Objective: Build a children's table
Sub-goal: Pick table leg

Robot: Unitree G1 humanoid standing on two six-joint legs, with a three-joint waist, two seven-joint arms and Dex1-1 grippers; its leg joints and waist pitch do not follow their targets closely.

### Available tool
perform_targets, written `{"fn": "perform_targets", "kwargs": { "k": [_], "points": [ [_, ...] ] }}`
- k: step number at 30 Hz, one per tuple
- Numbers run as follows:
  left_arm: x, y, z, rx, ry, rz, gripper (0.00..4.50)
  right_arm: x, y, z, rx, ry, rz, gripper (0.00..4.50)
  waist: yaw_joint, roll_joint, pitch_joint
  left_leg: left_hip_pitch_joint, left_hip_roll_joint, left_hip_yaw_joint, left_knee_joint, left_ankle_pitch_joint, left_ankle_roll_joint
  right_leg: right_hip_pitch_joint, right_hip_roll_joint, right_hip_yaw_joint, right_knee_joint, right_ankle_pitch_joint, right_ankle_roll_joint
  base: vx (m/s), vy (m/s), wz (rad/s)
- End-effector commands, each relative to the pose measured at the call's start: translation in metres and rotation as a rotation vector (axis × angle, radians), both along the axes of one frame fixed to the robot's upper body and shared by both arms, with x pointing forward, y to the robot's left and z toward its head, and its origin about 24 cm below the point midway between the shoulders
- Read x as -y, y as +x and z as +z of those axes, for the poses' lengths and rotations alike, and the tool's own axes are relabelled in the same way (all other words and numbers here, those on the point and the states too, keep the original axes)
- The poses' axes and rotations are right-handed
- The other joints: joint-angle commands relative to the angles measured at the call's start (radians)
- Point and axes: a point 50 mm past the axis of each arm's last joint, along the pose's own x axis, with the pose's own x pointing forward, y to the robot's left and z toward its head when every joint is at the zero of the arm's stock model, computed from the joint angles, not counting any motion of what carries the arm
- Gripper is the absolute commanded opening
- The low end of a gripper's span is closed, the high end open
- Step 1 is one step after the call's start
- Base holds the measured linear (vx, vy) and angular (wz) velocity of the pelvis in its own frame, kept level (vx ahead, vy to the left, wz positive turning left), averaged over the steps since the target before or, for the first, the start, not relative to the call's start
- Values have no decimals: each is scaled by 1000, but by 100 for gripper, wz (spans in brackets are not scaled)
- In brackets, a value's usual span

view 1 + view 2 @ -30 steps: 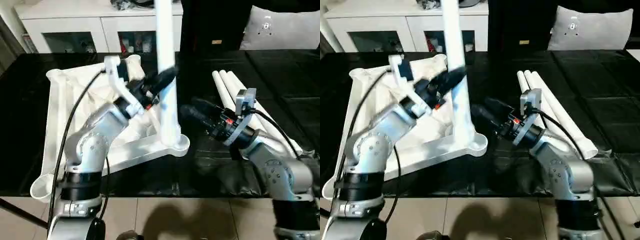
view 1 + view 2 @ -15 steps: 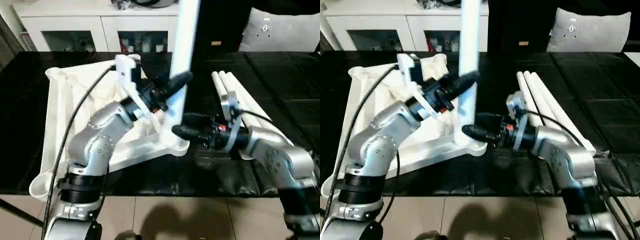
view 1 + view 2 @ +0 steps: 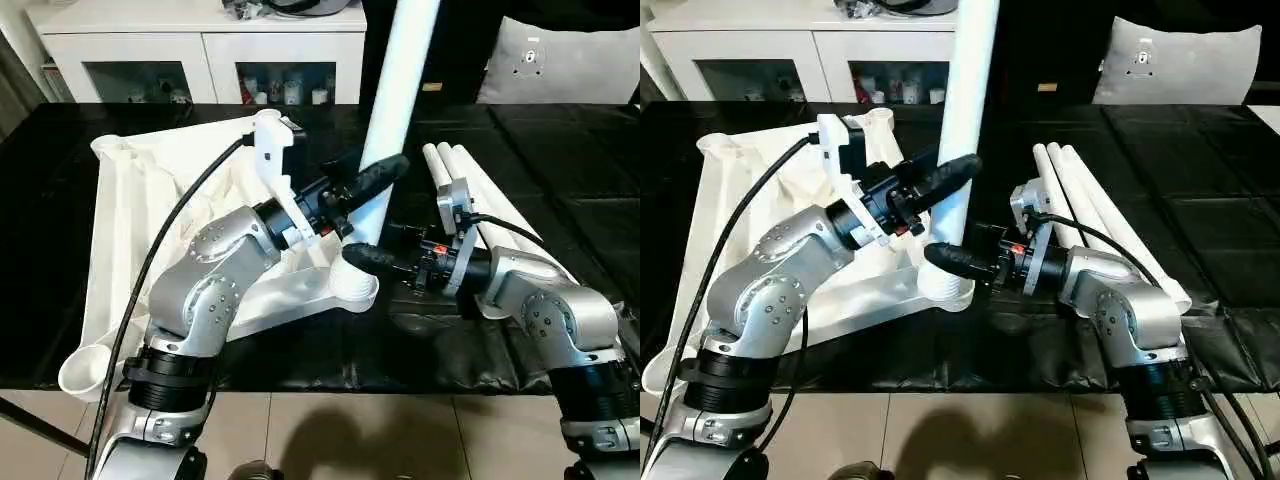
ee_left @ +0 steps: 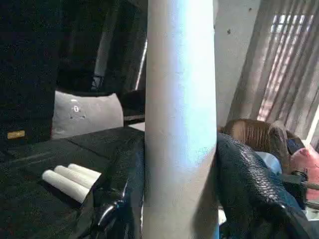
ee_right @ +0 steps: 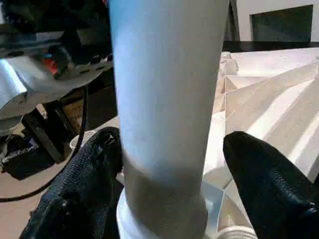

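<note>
Desk (image 3: 560, 150): black surface, carries all parts.
Tabletop (image 3: 130, 215): white, ribbed underside up, on the desk's left half.
Leg (image 3: 395, 95): white tube, standing in the tabletop's near-right corner socket (image 3: 355, 285), tilted to the right.
Spare legs (image 3: 470, 185): three, lying side by side to the right.
Left end effector (image 4: 177, 164): clamped on the leg at mid-height.
Right end effector (image 5: 169, 164): fingers apart, one on each side of the leg's base just above the socket.
</note>
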Motion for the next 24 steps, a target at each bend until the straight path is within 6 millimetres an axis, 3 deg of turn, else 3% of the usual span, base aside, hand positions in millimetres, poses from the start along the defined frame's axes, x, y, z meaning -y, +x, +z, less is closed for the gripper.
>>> {"fn": "perform_targets", "kwargs": {
  "k": [1, 10, 14, 15, 24],
  "points": [
    [3, -3, 3, 26, 8, -15, 184, -4, 3, 1, 12, -15, -1, 351, 2, -23, -74, 7, 52, -6, -60, -6, 79, 56, -75, 41, -67, 56, -264, 0, 0, 0],
    [4, -2, 3, 35, 14, -13, 184, -6, 2, -4, 4, -29, 11, 351, 3, -23, -73, 8, 52, -6, -61, -10, 74, 57, -75, 40, -67, 57, -266, 0, 0, 0],
    [4, -3, 3, 38, 17, -18, 184, -6, 2, -4, -2, -26, 14, 318, 3, -22, -74, 8, 52, -6, -60, -8, 78, 56, -75, 41, -66, 65, -265, 0, 0, 0],
    [4, -3, 3, 38, 18, -22, 184, -6, 2, -4, -2, -24, 14, 292, 3, -21, -74, 8, 52, -6, -60, -8, 79, 56, -75, 40, -66, 65, -266, 0, 0, 0],
    [7, -5, 1, 39, 30, -45, 184, -7, 2, -5, -6, -6, 14, 237, 2, -16, -74, 9, 53, -7, -61, -15, 75, 56, -74, 40, -66, 71, -270, 0, 0, 0]
  ]
}}
